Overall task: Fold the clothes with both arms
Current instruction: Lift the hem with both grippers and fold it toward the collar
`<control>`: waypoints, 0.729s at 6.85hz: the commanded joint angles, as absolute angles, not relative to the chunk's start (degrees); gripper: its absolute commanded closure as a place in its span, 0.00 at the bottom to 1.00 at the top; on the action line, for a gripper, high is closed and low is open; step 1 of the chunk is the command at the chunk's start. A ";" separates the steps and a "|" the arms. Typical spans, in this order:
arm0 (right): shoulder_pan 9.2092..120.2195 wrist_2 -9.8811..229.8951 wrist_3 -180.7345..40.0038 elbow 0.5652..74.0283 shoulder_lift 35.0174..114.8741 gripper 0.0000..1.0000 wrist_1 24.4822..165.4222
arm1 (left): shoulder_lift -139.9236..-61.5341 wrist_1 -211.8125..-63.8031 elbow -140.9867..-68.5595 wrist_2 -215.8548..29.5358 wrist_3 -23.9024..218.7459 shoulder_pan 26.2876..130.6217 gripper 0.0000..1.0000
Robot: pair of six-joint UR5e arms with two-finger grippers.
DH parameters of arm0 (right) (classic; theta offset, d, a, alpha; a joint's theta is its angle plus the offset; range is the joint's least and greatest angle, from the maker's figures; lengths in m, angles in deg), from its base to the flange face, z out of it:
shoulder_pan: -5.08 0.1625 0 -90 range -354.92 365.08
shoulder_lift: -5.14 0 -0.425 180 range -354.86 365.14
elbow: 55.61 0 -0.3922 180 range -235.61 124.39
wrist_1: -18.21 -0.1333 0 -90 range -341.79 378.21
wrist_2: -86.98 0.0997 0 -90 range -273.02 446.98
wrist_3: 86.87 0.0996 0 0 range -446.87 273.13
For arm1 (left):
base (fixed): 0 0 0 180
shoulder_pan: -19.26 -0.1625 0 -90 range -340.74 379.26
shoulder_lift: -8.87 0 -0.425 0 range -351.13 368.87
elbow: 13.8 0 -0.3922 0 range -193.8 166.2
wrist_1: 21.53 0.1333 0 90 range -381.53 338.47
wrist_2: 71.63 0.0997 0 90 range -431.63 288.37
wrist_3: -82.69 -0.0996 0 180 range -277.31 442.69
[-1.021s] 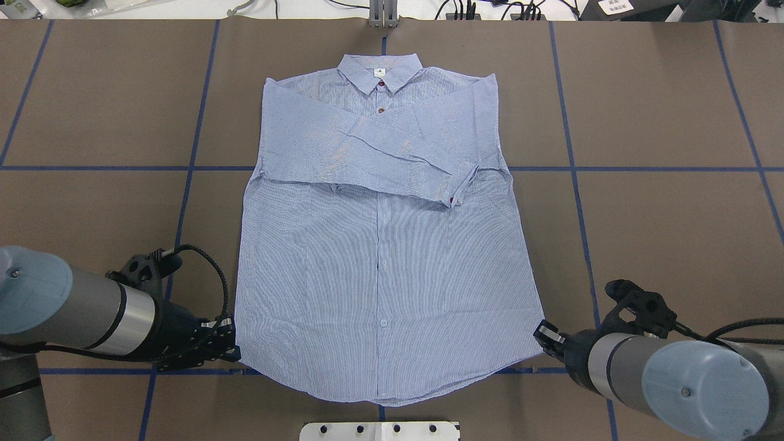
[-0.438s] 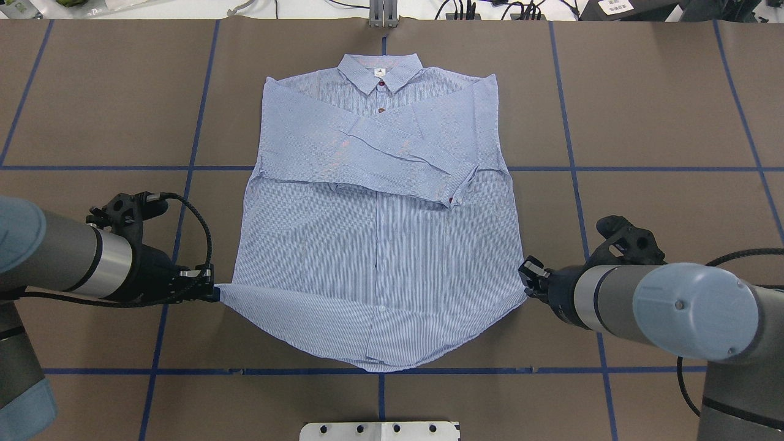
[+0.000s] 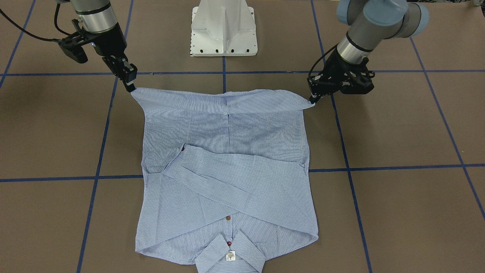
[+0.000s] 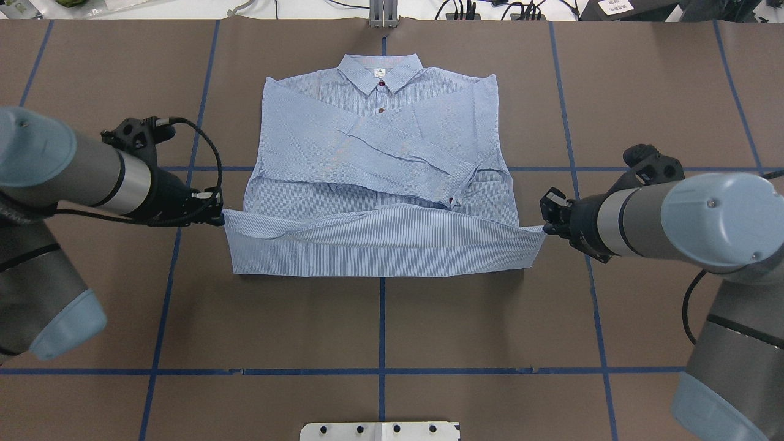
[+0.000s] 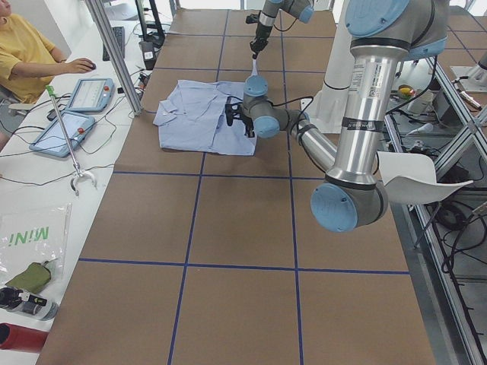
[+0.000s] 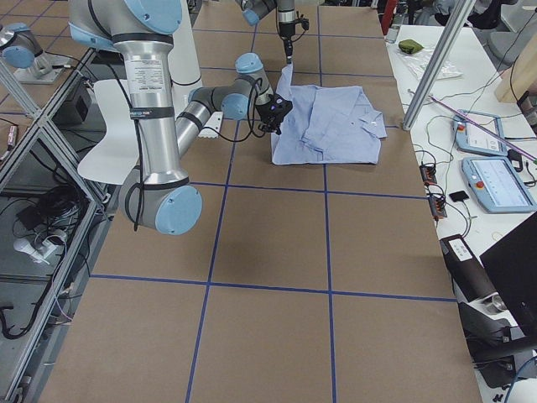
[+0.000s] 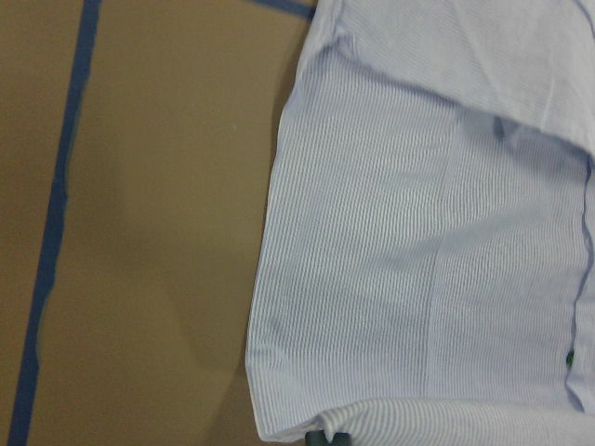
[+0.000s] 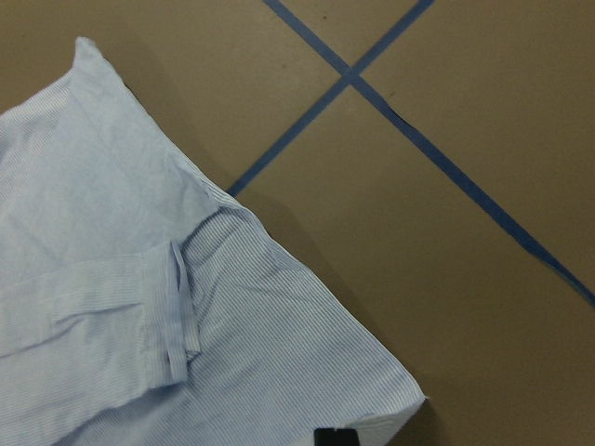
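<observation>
Light blue striped shirt (image 4: 380, 131) lies at the middle of the brown table (image 4: 465, 318), collar far, sleeves crossed over its chest. The left gripper (image 4: 218, 215) is clenched on the hem's left corner, the right gripper (image 4: 542, 225) on its right corner; together they hold the near edge raised above the lower front.

The brown paper-covered table (image 4: 490, 318) is crossed by blue tape lines (image 4: 381, 324) that mark out large squares. Along one side runs a white side table (image 5: 30, 190), where a person in a yellow top (image 5: 21, 53) sits. On it lie two light blue-framed tablets (image 5: 99, 93) (image 5: 57, 133), a clear plastic bag with green lettering (image 5: 30, 236) and a small green pouch (image 5: 30, 275). A slanted silver metal post (image 5: 114, 57) stands between the two tables.
</observation>
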State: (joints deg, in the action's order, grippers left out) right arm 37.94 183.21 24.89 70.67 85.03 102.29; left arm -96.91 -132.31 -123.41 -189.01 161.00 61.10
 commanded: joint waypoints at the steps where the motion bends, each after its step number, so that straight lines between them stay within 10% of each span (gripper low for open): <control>1: 40.32 179.39 24.76 66.14 80.39 1.00 102.14 | -105.28 -128.51 -116.40 -189.22 161.09 64.33 1.00; 5: 47.87 174.26 20.64 56.36 70.27 1.00 101.79 | -112.85 -128.93 -105.92 -189.40 158.48 73.02 1.00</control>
State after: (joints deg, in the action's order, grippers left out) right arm 45.38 174.16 22.47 57.47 71.94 101.83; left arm -111.17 -129.02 -107.74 -189.15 160.27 70.13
